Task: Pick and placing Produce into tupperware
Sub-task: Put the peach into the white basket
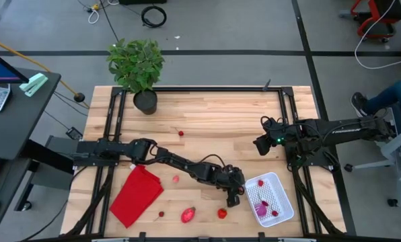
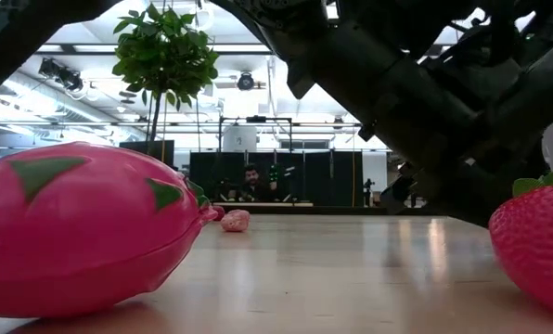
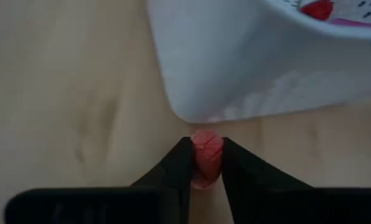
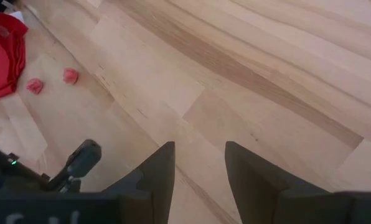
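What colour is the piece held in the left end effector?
Pinkish red piece, pinched in the left end effector; the left wrist view shows it best.

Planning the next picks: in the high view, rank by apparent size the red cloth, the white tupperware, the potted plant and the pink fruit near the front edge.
1. Potted plant and red cloth: too alike to rank.
2. White tupperware.
3. Pink fruit, clearly smallest.

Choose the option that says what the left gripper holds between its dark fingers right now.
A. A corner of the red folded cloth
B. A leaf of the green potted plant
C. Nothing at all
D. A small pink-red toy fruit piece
D: in the left wrist view the left gripper is shut on a small pink-red toy fruit piece, just beside the wall of the white perforated plastic container.
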